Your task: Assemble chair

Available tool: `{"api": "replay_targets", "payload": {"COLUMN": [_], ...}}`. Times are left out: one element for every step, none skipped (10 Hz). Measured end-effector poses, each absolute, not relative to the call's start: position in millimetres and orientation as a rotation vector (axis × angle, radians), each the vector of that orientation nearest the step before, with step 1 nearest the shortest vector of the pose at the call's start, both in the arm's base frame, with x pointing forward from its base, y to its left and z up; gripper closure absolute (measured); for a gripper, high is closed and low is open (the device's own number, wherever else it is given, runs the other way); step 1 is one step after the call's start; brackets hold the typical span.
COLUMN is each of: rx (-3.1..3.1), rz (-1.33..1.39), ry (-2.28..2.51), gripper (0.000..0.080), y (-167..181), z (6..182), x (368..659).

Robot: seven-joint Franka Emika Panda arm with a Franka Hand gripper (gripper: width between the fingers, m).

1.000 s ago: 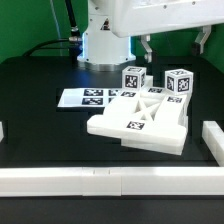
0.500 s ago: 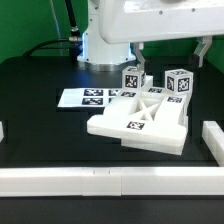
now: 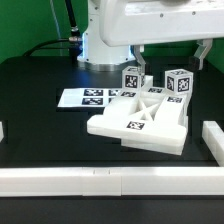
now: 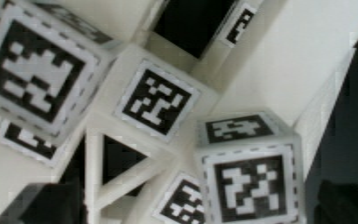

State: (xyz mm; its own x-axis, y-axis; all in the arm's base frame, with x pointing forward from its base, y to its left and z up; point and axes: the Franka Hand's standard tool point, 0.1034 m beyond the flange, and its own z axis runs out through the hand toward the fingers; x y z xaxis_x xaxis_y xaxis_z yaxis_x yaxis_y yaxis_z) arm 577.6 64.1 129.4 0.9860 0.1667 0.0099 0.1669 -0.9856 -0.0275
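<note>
The chair's glossy white parts lie bunched together right of centre in the exterior view. A flat slab with a cross-shaped cutout lies in front. Behind it stand two tagged blocks, one toward the exterior view's left and one toward its right. My gripper hangs open just above these blocks, with one dark finger beside the left block and the other to the right of the right block. The wrist view is filled with tagged white faces at close range. Nothing sits between the jaws.
The marker board lies flat to the exterior view's left of the parts. Long white border rails run along the front and the right side. The robot's base stands at the back on the black table.
The gripper has moved across toward the two upright blocks, its jaws staying wide. The parts have not moved.
</note>
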Motion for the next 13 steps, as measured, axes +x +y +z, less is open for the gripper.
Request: {"api": "replay_targets", "payload": {"rx": [-3.104, -3.105, -3.105, -3.106, -3.107, -3.107, -3.108, -3.108, -3.109, -3.11, -3.112, -3.112, -3.114], "rz": [-0.005, 0.001, 0.008, 0.013, 0.017, 0.018, 0.019, 0.019, 0.018, 0.018, 0.018, 0.019, 0.02], "ry": [-0.25, -0.239, -0.239, -0.221, -0.203, -0.199, -0.197, -0.197, -0.192, -0.174, -0.135, -0.106, -0.001], "gripper": [0.015, 0.015, 0.015, 0.015, 0.015, 0.015, 0.0275, 0.0411, 0.0411, 0.0514, 0.0514, 0.0514, 0.0514], "y": [66.1, 70.0, 73.3, 75.6, 77.5, 78.5, 77.7, 77.8, 79.2, 78.4, 78.3, 78.4, 78.4], "z": [126.5, 124.0, 121.7, 119.4, 118.2, 117.7, 117.5, 117.4, 117.0, 116.9, 116.9, 116.8, 116.8], "x": [576.9, 575.5, 573.8, 572.4, 571.7, 571.6, 571.8, 571.7, 571.8, 571.8, 571.8, 571.8, 571.8]}}
